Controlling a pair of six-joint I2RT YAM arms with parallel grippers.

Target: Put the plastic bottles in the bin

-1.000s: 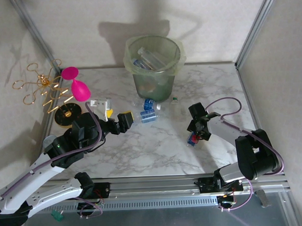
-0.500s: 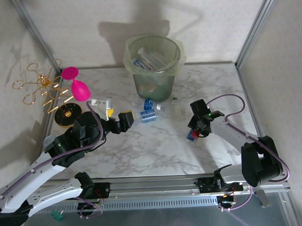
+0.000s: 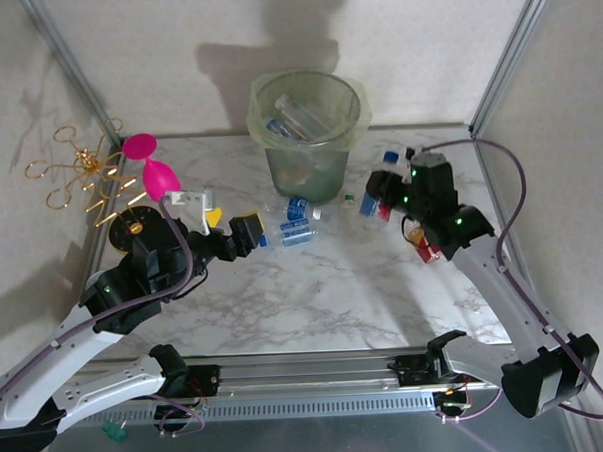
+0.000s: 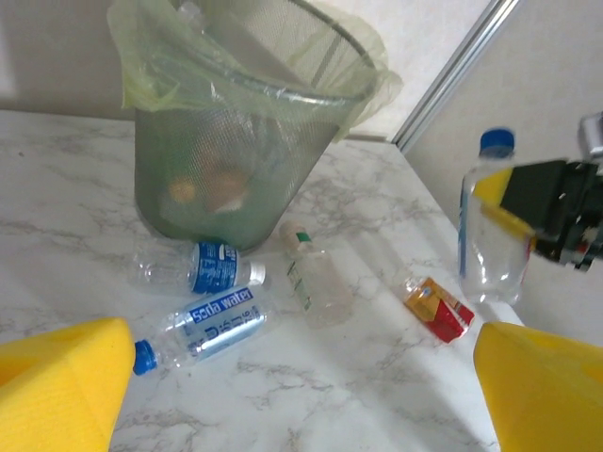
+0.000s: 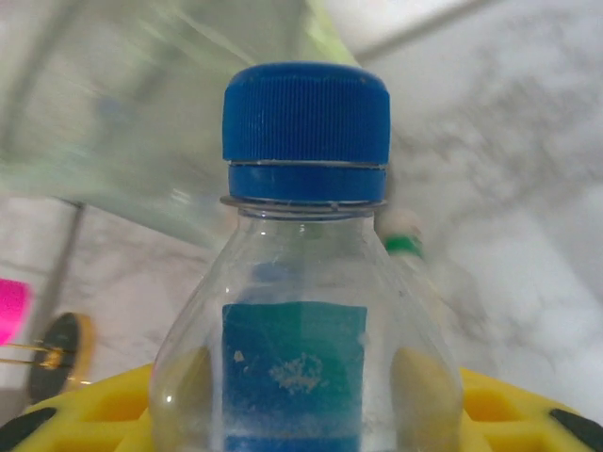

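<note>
The left arm stretches forward from its base with a bent elbow, and the left gripper (image 3: pixel 231 226) has its yellow pads (image 3: pixel 250 231) spread wide with nothing between them. The right arm reaches up and forward, wrist raised. The right gripper (image 3: pixel 384 195) is clamped on an upright blue-capped bottle (image 5: pixel 306 282).
</note>
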